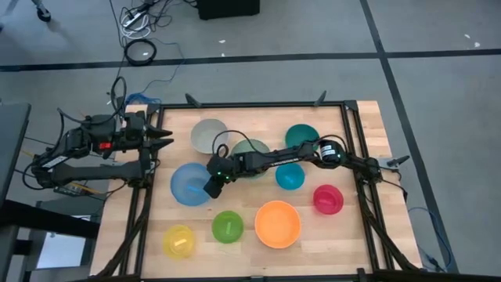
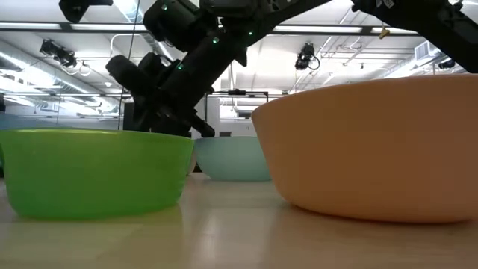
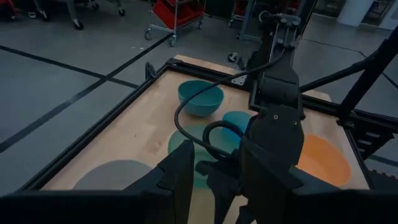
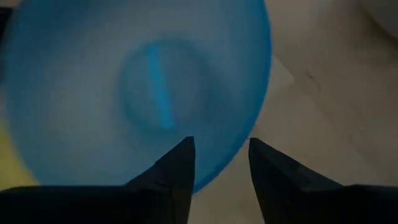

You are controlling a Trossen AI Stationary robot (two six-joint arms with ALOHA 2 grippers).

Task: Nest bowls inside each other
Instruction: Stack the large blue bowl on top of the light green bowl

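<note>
No smooth plastic bowls are nested yet: the open right gripper (image 4: 219, 163) straddles the big round blue plastic bowl's (image 1: 190, 184) rim, while the left gripper (image 1: 166, 139) waits open at the bench's (image 1: 356, 243) edge.

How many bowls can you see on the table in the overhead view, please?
9: white-grey, pale green, teal at the far side; blue, cyan, pink-red mid-table; yellow, lime green, orange nearest.

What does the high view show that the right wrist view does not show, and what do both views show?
Only the high view shows all nine bowls, among them the orange bowl and yellow bowl, and the left gripper waiting at the table's left edge. Only the right wrist view shows the right gripper with its fingers apart, poised over the rim. Both show the blue bowl on the wooden table.
</note>
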